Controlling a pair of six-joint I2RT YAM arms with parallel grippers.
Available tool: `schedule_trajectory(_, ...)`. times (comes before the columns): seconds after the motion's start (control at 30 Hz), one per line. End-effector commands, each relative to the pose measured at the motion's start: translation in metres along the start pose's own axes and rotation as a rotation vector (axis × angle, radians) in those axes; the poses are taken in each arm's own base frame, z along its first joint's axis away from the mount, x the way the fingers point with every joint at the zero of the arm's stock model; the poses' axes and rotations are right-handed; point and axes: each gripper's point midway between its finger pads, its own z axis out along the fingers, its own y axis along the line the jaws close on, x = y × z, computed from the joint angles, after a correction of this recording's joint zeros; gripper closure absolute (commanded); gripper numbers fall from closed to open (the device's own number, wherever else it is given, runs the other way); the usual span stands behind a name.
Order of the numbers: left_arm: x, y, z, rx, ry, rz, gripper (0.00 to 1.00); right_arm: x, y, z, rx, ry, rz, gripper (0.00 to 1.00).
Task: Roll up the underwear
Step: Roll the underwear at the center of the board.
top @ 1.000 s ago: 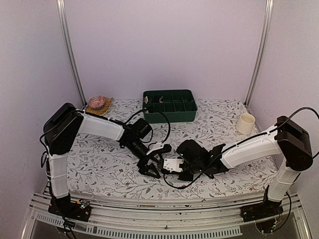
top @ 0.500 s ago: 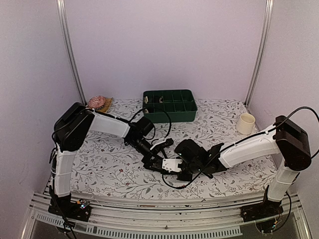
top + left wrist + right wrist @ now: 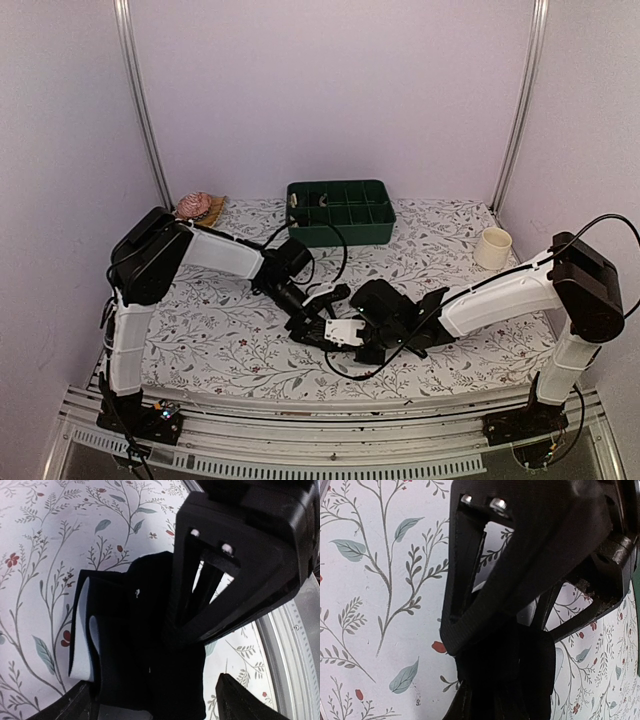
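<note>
The underwear point(image 3: 145, 645) is a black bundle with a white waistband edge on its left, lying on the floral table cover. In the top view the underwear point(image 3: 345, 333) sits mid-table between the two arms. My left gripper point(image 3: 160, 707) is open, one finger on each side of the bundle. My right gripper point(image 3: 505, 705) is shut on the underwear point(image 3: 520, 670), with the black fabric bunched in its jaws. From above, the left gripper point(image 3: 318, 322) and right gripper point(image 3: 366, 345) meet at the bundle. No other pair shows.
A green divided box point(image 3: 340, 211) stands at the back centre. At the back right is a cream cup point(image 3: 493, 248), and a pink object on a brown mat point(image 3: 198, 208) lies at the back left. The table's front rail runs just below the grippers.
My left gripper has shifted only slightly at the bundle, and its jaws have narrowed a little. The right gripper has kept its place and its hold.
</note>
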Motion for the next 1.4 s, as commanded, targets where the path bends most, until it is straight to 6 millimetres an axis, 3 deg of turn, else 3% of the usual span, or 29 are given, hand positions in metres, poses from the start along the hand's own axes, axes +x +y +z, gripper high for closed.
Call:
schedule_trajectory(0.0,0.024,-0.02,0.015,0.064,0.059,-0.024,0.21,0.039,0.041,0.011,-0.161,0.117,-0.007,0.9)
schedule_trajectory(0.13,0.017,-0.027,0.014,0.082,0.022,-0.002,0.3,0.038,0.041,0.012,-0.174,0.106,0.001,0.9)
schedule_trajectory(0.57,0.01,-0.039,0.01,0.087,-0.003,0.06,0.89,0.039,0.034,0.014,-0.2,0.111,0.071,0.89)
schedule_trajectory(0.67,0.009,-0.041,0.008,0.075,-0.002,0.082,1.0,0.036,0.033,0.012,-0.202,0.102,0.084,0.84)
schedule_trajectory(0.97,0.012,-0.051,0.005,0.03,0.013,0.174,1.0,0.008,0.019,-0.026,-0.151,-0.048,0.151,0.45)
schedule_trajectory(1.17,0.019,-0.057,0.009,-0.022,0.049,0.256,1.0,0.0,0.008,-0.051,-0.12,-0.17,0.214,0.32)
schedule_trajectory(1.37,0.015,-0.065,0.009,-0.107,0.068,0.361,1.0,-0.007,0.004,-0.058,-0.2,-0.267,0.296,0.28)
